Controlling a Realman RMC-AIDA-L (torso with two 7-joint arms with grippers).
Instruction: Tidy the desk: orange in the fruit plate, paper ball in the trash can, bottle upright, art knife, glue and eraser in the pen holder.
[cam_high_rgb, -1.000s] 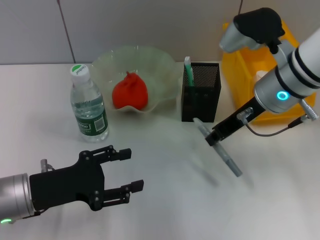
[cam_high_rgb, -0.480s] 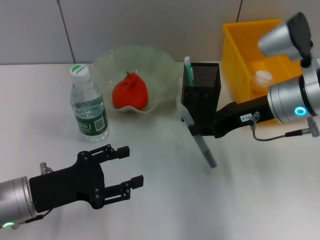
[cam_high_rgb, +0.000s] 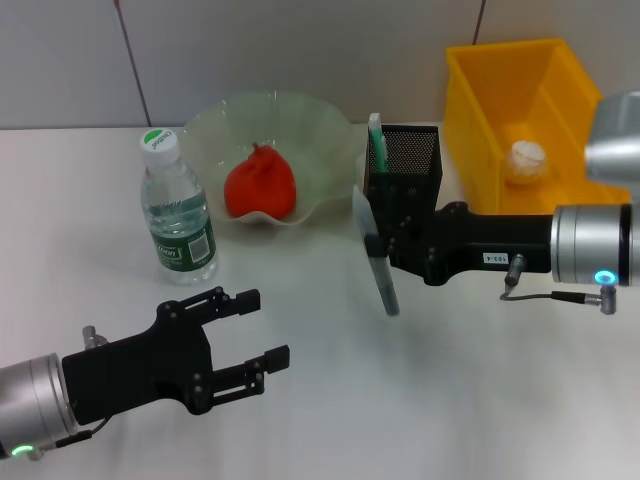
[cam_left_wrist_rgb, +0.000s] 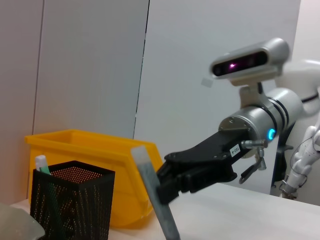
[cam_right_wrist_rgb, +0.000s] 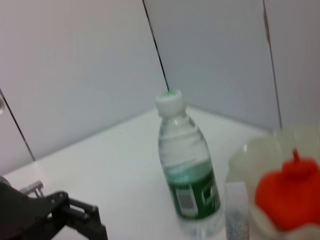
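Note:
My right gripper (cam_high_rgb: 384, 246) is shut on the grey art knife (cam_high_rgb: 374, 250). It holds the knife nearly upright just in front of the black mesh pen holder (cam_high_rgb: 408, 160); the left wrist view shows the art knife (cam_left_wrist_rgb: 156, 200) too. A green-and-white stick (cam_high_rgb: 377, 138) stands in the holder. The orange (cam_high_rgb: 260, 186) lies in the pale green fruit plate (cam_high_rgb: 212, 124). The bottle (cam_high_rgb: 178, 215) stands upright left of the plate. The paper ball (cam_high_rgb: 527, 160) sits in the yellow trash can (cam_high_rgb: 478, 92). My left gripper (cam_high_rgb: 268, 325) hovers open and holds nothing at the near left. The eraser is out of view.
The pen holder stands between the plate and the trash can, close to both. White tabletop lies open between my two grippers and along the front. A grey panelled wall runs behind the desk.
My right arm swung left and levelled out, carrying the art knife from a slant over the table's middle right to nearly upright in front of the pen holder. The left gripper barely moved.

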